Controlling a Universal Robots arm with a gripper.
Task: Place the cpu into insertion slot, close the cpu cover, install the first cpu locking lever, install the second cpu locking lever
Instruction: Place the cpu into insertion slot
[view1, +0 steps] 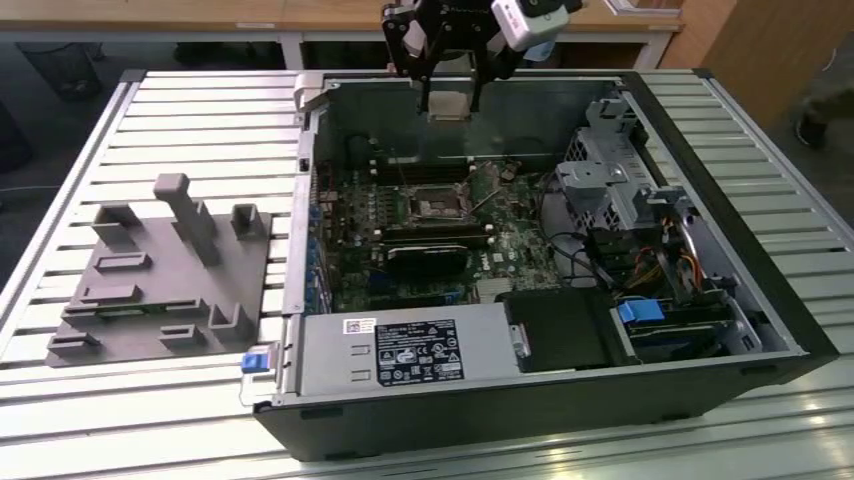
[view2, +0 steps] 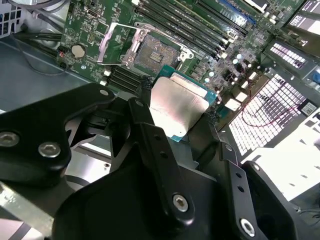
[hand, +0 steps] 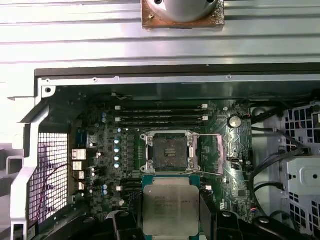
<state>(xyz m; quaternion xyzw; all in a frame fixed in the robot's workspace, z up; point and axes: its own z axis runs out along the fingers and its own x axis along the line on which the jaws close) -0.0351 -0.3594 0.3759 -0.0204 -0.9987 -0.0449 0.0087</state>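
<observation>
Currently the cpu (view2: 177, 107) is clamped between the two black fingers (view2: 143, 97) of the gripper (view1: 451, 98), which press on its opposite edges. Its silvery-grey metal top faces both wrist cameras and a thin teal edge shows around it. In the exterior view the chip hangs in the air over the open computer case (view1: 534, 405), clear of the green motherboard (view1: 521, 262) below.

The insertion slot (hand: 169, 152) lies bare in the middle of that board, a dark square inside a thin metal rim, with nothing seated in it. The cpu cover (view2: 105, 42) is swung open off the slot and sits along one side of it, with green board showing through its window. Long black memory slots (hand: 160, 112) run in a row just beside the socket.

The case lies on its side on a slatted metal table (view1: 200, 110). A grey fixture block (view1: 160, 280) with upright pegs sits near the table's edge at the exterior view's left, apart from the case.
</observation>
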